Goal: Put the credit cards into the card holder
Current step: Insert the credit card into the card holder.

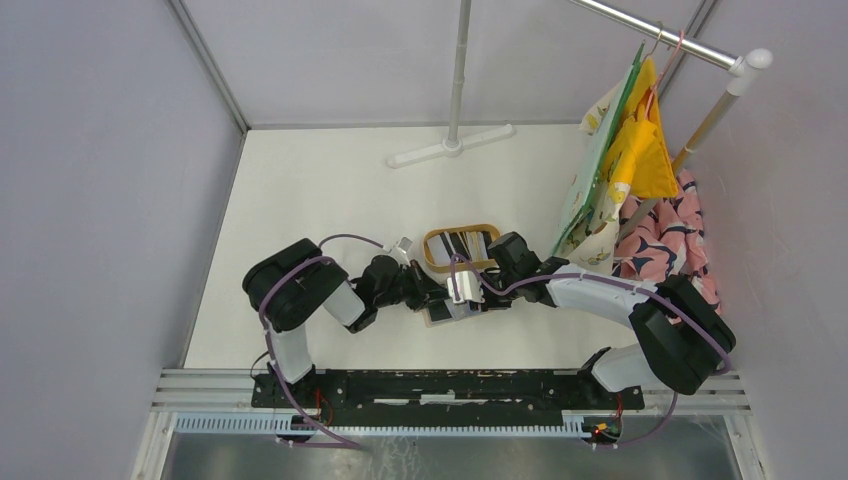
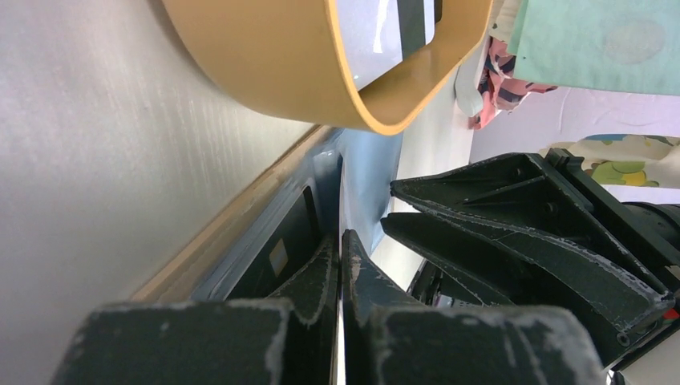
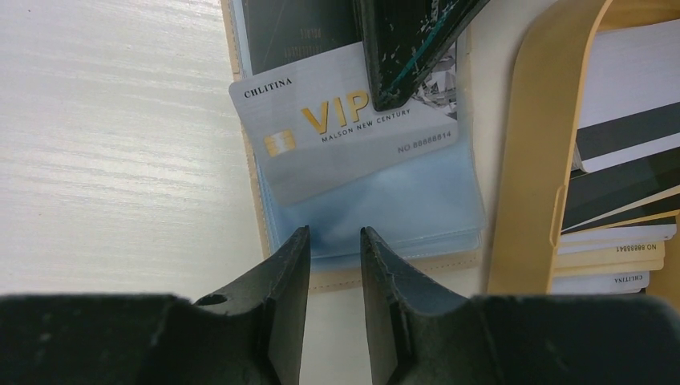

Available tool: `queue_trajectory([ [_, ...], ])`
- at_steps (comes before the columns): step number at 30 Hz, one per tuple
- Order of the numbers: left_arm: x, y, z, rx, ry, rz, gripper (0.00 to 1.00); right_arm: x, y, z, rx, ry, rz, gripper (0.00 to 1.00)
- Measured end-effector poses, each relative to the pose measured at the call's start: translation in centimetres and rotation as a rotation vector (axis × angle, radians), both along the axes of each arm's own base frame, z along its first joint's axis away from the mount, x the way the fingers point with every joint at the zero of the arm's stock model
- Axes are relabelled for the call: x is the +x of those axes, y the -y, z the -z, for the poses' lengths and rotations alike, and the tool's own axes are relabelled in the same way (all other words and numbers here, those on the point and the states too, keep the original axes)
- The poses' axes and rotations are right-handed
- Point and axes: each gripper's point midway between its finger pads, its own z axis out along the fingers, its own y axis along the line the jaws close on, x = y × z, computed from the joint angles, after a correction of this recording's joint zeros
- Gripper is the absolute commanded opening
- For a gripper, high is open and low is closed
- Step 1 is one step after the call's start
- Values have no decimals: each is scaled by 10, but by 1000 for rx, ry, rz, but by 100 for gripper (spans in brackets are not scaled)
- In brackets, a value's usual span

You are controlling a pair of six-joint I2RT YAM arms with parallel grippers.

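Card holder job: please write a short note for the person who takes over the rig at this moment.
Left gripper: shut, tips at the silver card; a pinch cannot be confirmed.
Right gripper: open, empty, over the card holder's edge.
The holder lies open beside the wooden tray.
Done: black card in a pocket; silver card partly in the blue pocket.
Left: push it home, then load the cards in the tray.

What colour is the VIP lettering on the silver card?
Gold; the card shows best in the right wrist view.
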Motion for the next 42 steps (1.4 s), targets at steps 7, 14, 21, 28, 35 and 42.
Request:
queue_trajectory([
  [7, 0, 5, 1, -36, -3, 9, 13, 0, 0, 0, 1, -1, -1, 37],
  [14, 1, 6, 0, -41, -2, 11, 20, -10, -9, -12, 67, -32, -30, 37],
  [21, 1, 7, 0, -42, -3, 13, 22, -25, -47, -43, 216, -25, -76, 18],
  [28, 2, 9, 1, -46, 0, 17, 22, -36, -80, -35, 184, 44, -75, 12],
  [35, 2, 9, 1, -46, 0, 18, 23, -23, -81, -16, 79, 152, -11, 11],
  [42, 2, 10, 0, -50, 0, 25, 30, -10, -76, -15, 40, 226, 40, 11],
])
